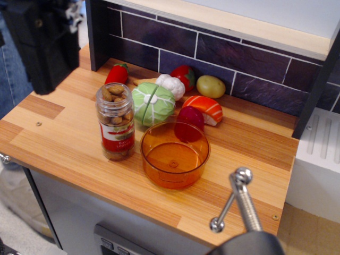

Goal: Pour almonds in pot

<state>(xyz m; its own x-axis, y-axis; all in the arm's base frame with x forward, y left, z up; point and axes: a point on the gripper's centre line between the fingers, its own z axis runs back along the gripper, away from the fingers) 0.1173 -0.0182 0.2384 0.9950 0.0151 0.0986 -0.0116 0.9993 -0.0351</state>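
Note:
The almonds (115, 95) are brown nuts in a small clear jar (116, 123) with a red and white label, standing upright and open-topped on the wooden counter. The pot (175, 154), a round translucent orange bowl, stands just right of the jar and is empty. My gripper (43, 48) is a dark, blurred block at the top left, above and to the left of the jar, apart from it. Its fingers do not show clearly and it holds nothing that I can see.
Behind the jar and pot lie a green toy cabbage (153, 103), a red pepper (117, 74), garlic (171, 85), a strawberry (184, 75), a potato (211, 86), salmon sushi (204, 109) and a dark red piece (190, 118). A metal lever (239, 199) juts up at the front right. A tiled back wall (223, 58) borders the counter.

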